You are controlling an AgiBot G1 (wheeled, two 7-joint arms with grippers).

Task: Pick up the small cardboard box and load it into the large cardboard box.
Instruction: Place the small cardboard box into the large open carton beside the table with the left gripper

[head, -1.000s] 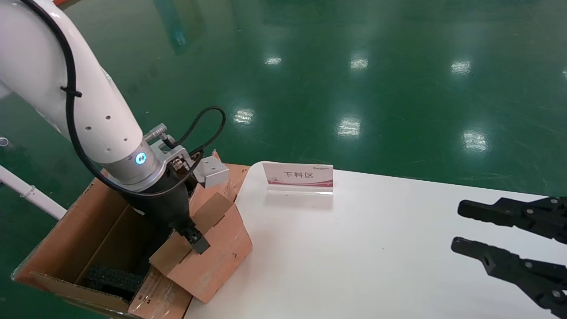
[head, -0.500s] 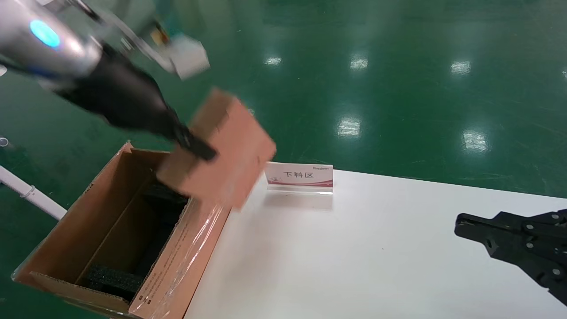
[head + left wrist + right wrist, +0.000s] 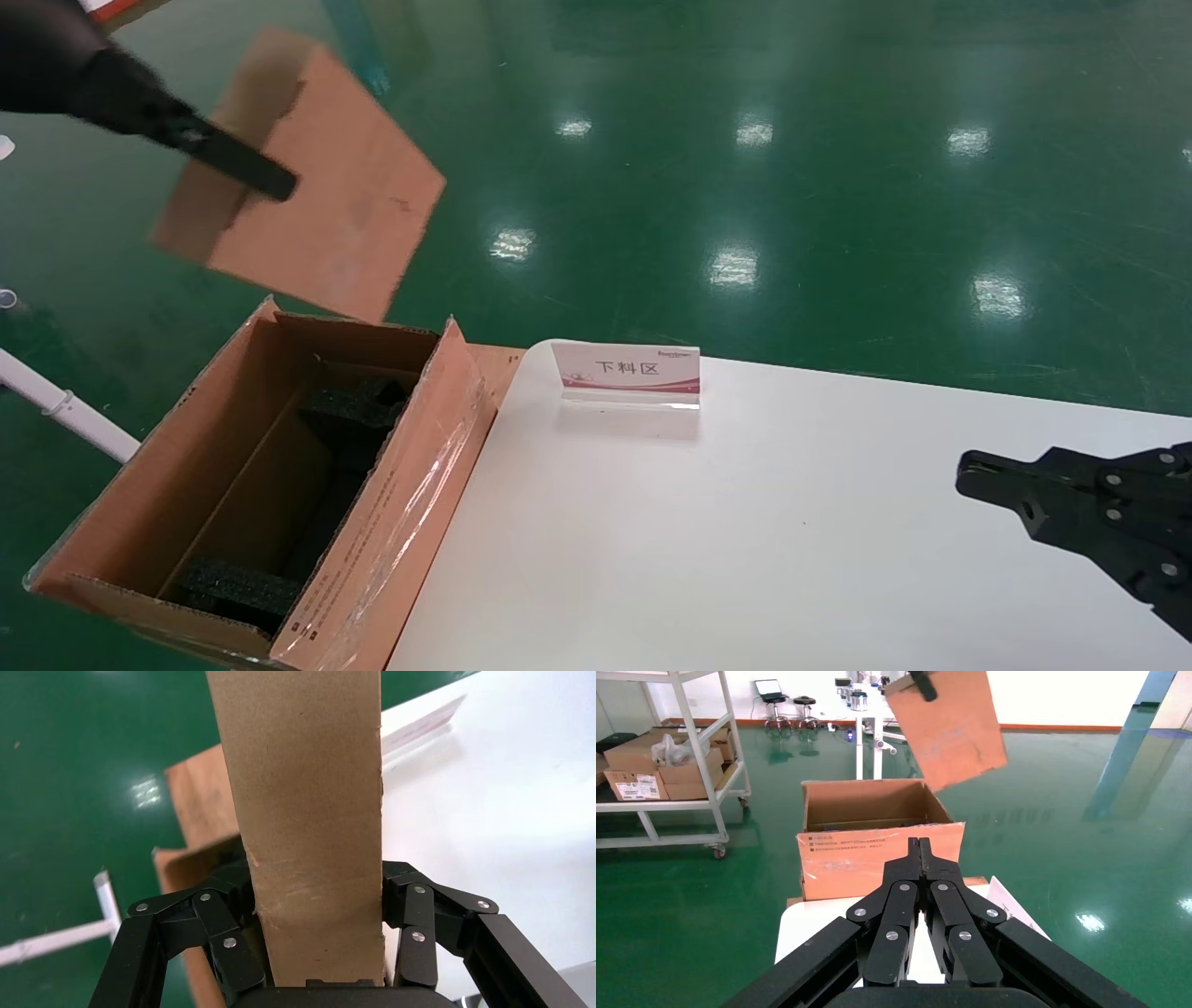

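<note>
While the left gripper (image 3: pixel 320 952) clamps the small cardboard box (image 3: pixel 307 186) above the large cardboard box (image 3: pixel 121 485), the right gripper's (image 3: pixel 919 846) jaws rest closed.

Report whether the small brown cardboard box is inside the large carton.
Out: the small brown cardboard box hangs in the left gripper above the large carton.

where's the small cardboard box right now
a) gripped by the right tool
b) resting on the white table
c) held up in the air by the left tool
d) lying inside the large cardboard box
c: the left tool is clamped on the small cardboard box, which hangs in the air above the open large cardboard box.
</note>
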